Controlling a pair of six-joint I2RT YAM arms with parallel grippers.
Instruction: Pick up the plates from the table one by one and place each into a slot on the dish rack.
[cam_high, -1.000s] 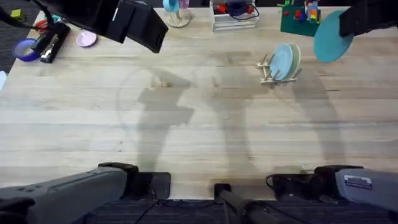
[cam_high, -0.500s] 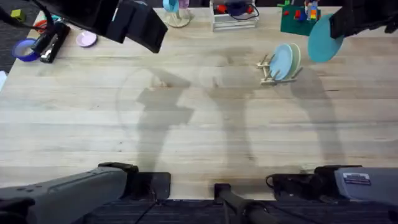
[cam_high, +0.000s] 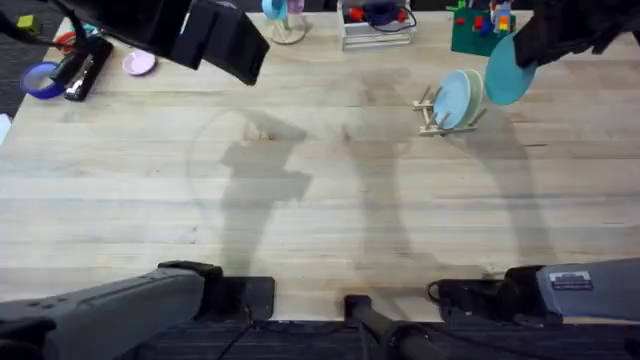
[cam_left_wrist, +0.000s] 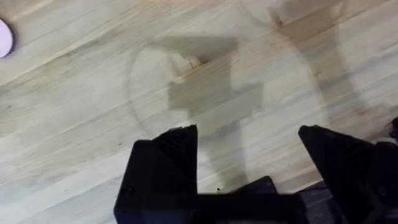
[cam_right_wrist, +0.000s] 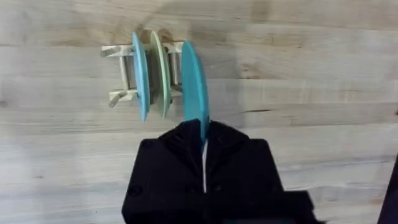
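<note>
Up over the dish rack (cam_right_wrist: 134, 74): right gripper (cam_right_wrist: 203, 146) squeezed tight on a turquoise plate (cam_right_wrist: 194, 93) standing on edge, just beside two plates in the slots. Far away above bare table (cam_left_wrist: 74, 93): left gripper (cam_left_wrist: 249, 158), fingers wide apart.

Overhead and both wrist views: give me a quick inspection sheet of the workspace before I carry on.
Surface: light wood table, bare in the middle, with arm shadows on it.
Job's things: dish rack already holds two plates on edge, a light blue one and a cream one. A turquoise plate is held on edge just beside the rack, not yet slotted.
Clutter: pink disc, purple ring, white wire stand, green toy board, all along the far edge.
Grippers: right gripper shut on the turquoise plate; left gripper open, holding nothing, raised over bare wood.
Cables: a black one at the crate on the far edge, another by the right arm's base.
Surroundings: dark floor at far left.
</note>
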